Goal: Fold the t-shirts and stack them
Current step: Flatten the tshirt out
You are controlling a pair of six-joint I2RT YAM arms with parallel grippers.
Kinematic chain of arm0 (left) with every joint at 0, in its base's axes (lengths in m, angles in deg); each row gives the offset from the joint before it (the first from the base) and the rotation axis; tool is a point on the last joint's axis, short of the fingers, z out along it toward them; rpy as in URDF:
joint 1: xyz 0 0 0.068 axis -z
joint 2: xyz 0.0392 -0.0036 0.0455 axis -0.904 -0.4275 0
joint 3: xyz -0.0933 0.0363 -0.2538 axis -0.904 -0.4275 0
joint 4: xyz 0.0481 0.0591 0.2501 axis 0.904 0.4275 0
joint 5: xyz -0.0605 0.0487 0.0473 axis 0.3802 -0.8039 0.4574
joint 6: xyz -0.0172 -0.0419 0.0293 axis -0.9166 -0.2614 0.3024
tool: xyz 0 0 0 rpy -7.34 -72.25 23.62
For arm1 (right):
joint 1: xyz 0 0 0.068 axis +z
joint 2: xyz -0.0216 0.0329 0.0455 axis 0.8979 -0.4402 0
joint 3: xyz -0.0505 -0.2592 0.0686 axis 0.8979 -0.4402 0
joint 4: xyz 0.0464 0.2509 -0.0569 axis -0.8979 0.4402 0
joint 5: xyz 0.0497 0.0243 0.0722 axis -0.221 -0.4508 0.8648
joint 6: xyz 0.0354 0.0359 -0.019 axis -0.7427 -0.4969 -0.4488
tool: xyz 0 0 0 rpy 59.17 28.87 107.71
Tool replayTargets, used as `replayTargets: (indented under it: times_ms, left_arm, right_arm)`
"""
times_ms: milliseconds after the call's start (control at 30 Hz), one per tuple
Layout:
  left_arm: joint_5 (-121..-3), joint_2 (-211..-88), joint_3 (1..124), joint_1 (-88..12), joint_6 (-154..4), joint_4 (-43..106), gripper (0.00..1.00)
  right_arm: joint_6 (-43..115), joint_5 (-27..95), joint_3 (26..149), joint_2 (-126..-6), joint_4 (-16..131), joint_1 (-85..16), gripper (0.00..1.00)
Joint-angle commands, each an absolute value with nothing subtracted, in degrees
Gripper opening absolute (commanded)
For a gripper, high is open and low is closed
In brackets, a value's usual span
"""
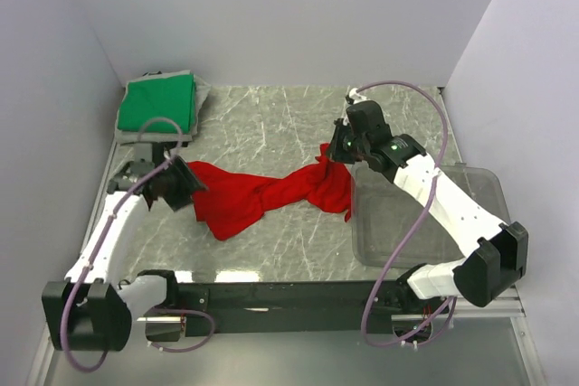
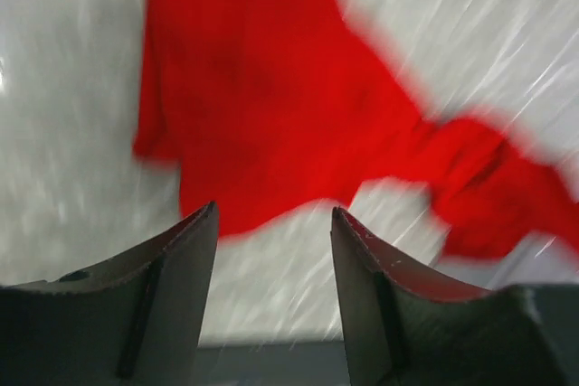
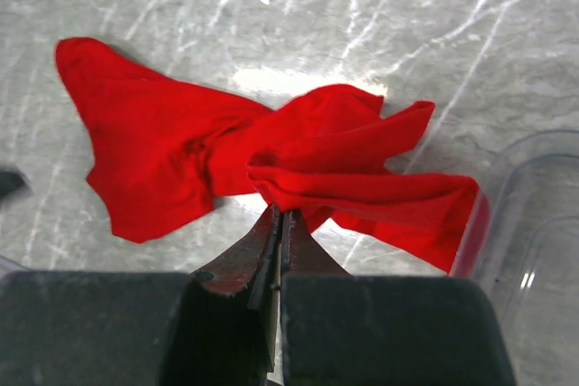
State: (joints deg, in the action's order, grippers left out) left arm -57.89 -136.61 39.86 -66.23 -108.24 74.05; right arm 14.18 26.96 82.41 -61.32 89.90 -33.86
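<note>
Right gripper (image 3: 279, 240): fingers lying together, pinching a fold at the bunched right end of the red shirt (image 1: 258, 194); left gripper (image 2: 273, 216): fingers standing apart, holding nothing, hovering just short of the shirt's broad left end. Red shirt: lying twisted across the middle of the table (image 1: 271, 124), long axis running left to right, right end just beside the clear bin (image 1: 425, 219); likely handling light, limp and clingy; best taken at two hem corners. Green shirt (image 1: 160, 102): sitting folded at the far left corner.
</note>
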Motion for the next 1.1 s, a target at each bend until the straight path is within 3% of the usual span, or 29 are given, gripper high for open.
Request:
replayTargets:
  times_ms: [0,467,1067]
  left_arm:
    - [-65.69,-132.92,38.28,-61.53,-108.94,82.60,0.58]
    - [-57.20,-130.27,23.88,-56.52,-111.13,81.49,0.51]
    - [-61.94,-142.49,24.49,-50.01,-114.03,69.88,0.52]
  right_arm:
    - [13.54,28.91,86.18,-62.72,86.99,-33.73,0.00]
    - [14.59,32.16,87.15,-66.15,87.60,-33.65,0.00]
    - [16.44,33.22,88.46,-66.85,88.83,-33.65,0.00]
